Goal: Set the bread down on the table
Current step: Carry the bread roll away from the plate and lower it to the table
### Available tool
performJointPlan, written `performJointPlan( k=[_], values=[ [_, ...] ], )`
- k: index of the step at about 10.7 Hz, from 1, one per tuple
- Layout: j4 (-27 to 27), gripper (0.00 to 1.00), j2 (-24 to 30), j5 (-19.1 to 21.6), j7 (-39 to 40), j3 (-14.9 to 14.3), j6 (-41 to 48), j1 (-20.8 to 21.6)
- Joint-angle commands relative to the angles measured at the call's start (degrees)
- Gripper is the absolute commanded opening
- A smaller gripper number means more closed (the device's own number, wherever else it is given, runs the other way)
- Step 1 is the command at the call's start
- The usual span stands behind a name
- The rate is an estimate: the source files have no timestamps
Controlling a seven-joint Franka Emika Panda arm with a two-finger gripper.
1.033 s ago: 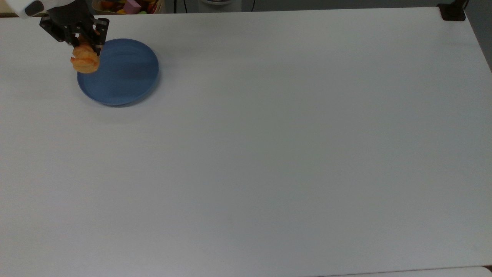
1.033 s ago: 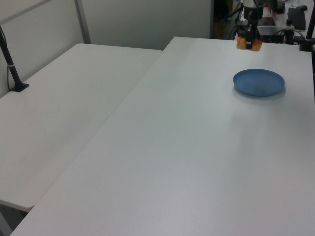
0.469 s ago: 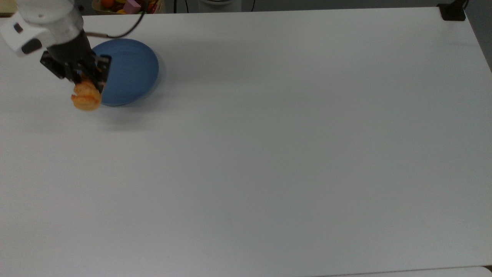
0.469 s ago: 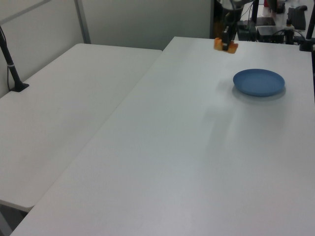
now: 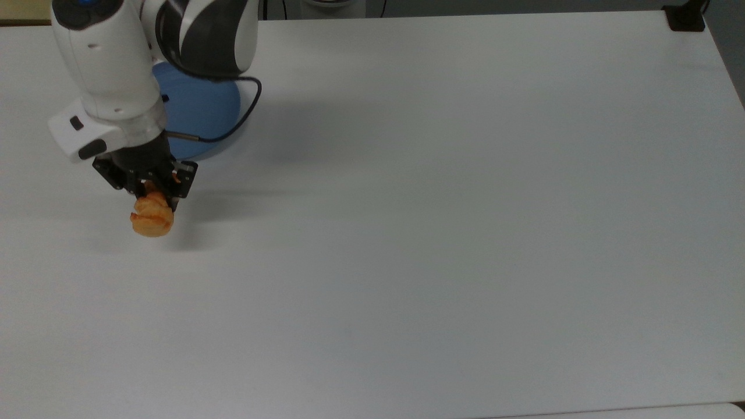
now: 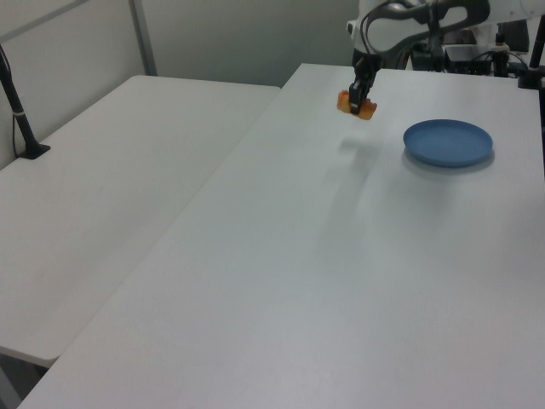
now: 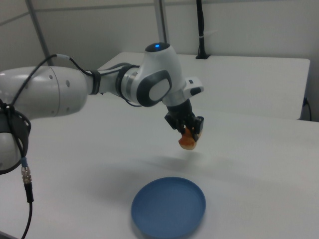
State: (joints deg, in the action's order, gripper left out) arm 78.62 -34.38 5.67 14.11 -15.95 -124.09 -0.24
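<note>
We find the bread point(image 5: 152, 218) pinched across its middle between the gripper point(image 5: 152, 195) fingers, hanging clear above the surface point(image 5: 442, 209), beside the blue plate point(image 5: 201, 110). We judge it light, soft, flaky; grip gently.

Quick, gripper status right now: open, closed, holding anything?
Gripper: closed on the bread, held in the air above the table, clear of the blue plate.

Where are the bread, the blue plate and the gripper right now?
bread point(image 5: 152, 219), top view, on its flaky top.
blue plate point(image 7: 168, 207), right view, on its flat middle.
gripper point(image 5: 149, 190), top view, between its fingertips, shut on the bread.
</note>
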Motion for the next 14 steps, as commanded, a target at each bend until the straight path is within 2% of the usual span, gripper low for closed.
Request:
performJointPlan(
  k=[1, 3, 6, 7, 10, 12, 14],
  values=[
    [-1.5, 0.43, -4.6, 0.7, -0.7, -0.1, -6.1, -0.2],
    [-1.4, 0.43, -6.2, 0.7, -0.6, -0.2, -8.9, -0.5],
    [-1.1, 0.51, -8.0, 0.7, -0.6, -0.2, -11.6, -1.3],
    [-1.0, 0.69, -8.2, 0.7, -0.6, -0.2, -12.0, -1.3],
    [-0.3, 0.93, -8.2, 0.3, -0.6, -0.2, -12.5, -1.3],
    [-0.3, 1.0, -8.1, 0.3, -0.6, -0.2, -12.4, -1.3],
    [-0.3, 1.0, -6.4, 0.0, -0.6, -0.2, -12.3, -1.2]
  ],
)
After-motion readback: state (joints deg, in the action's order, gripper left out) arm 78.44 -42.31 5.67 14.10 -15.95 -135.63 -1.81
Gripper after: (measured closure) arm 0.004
